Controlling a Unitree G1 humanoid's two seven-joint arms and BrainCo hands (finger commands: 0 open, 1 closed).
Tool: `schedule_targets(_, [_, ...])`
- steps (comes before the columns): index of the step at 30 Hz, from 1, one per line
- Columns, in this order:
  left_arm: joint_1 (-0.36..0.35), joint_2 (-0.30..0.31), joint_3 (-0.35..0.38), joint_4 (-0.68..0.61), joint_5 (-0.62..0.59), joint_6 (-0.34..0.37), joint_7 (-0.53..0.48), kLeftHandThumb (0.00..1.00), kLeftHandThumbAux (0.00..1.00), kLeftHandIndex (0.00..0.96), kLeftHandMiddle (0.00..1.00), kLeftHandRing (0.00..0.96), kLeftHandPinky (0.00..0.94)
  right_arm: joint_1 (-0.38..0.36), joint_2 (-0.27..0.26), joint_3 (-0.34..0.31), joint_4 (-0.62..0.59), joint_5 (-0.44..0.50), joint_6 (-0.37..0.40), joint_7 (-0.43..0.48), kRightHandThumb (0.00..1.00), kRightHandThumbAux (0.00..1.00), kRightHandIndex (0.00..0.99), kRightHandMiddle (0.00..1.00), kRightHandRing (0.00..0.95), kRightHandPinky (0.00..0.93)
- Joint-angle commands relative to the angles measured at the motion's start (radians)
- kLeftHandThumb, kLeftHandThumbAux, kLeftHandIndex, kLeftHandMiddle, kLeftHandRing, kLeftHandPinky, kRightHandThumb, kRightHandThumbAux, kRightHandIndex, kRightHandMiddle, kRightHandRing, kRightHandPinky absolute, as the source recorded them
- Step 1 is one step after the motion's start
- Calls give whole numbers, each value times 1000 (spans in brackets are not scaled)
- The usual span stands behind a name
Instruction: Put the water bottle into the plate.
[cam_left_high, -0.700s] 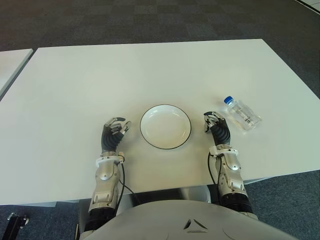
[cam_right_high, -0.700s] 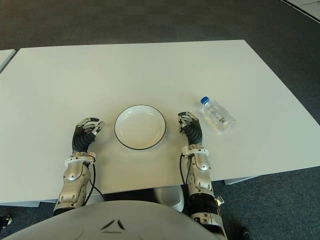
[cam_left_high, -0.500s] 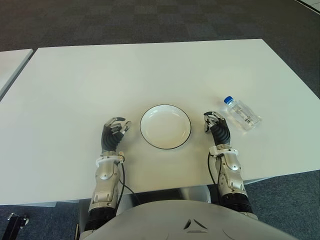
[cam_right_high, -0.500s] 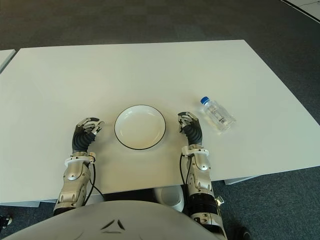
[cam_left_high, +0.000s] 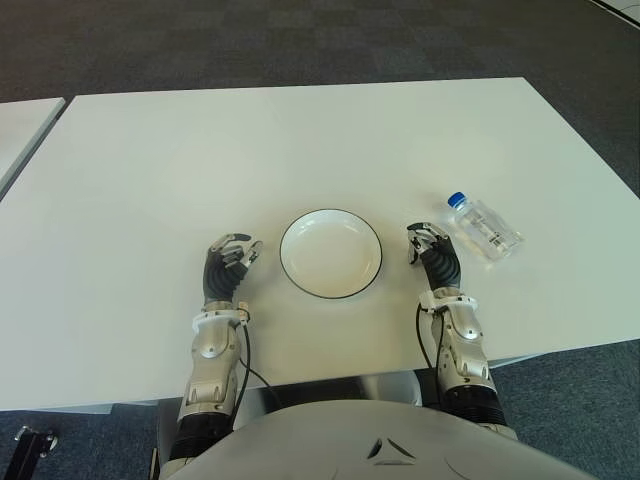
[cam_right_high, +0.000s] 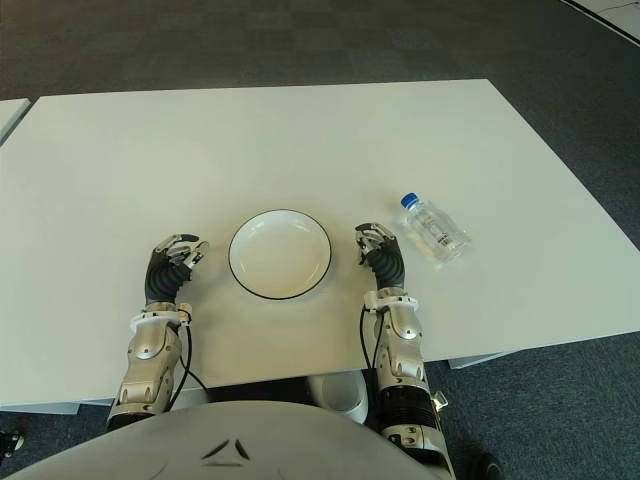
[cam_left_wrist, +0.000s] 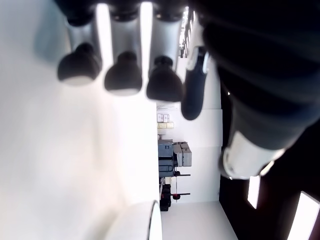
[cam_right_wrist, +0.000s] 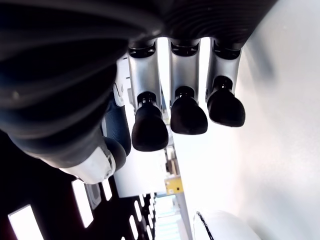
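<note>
We see our two silver-grey metal forearms ending in the black ribbed left hand and black ribbed right hand, white wrist collars, thin black cables alongside.

Left robot hand: fingers loosely curled, holding nothing. Right robot hand: likewise curled and empty. Both forearms extend forward, roughly parallel.
</note>
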Motion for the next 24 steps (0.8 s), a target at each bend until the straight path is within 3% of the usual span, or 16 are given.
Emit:
schedule_targets(1, [5,-7,-13,23,11,13,2,703,719,436,842,850,847,-18,-13,-9,-4,-2,27,-6,700,731,437,831,821,792])
schedule_targets(7, [5,-9,-15,28,18,8,3,703,720,436,843,848,841,-76,-44,-27,-8,-9,18,-14,699,731,437,836,826,804])
schedule_targets(10, [5,-11,-15,29,24,7,9,702,720,435,844,850,843,-113,-73,-39,-3,-41,-20,-34,699,731,437,839,828,807])
schedule_targets(13, [4,-10,-13,33,28,4,10,702,721,435,847,852,846,-161,-109,-48,-6,-130,-102,-99,700,730,437,831,820,787])
schedule_targets(19, [4,-12,-11,40,28,-8,12,702,721,436,847,853,843,-195,-153,-41,-51,-302,-185,-226,703,727,439,780,758,703])
schedule_targets(24, [3,-12,-11,47,31,-23,16,702,721,436,848,855,849,-205,-188,-24,-135,-465,-153,-319,695,729,428,643,609,511])
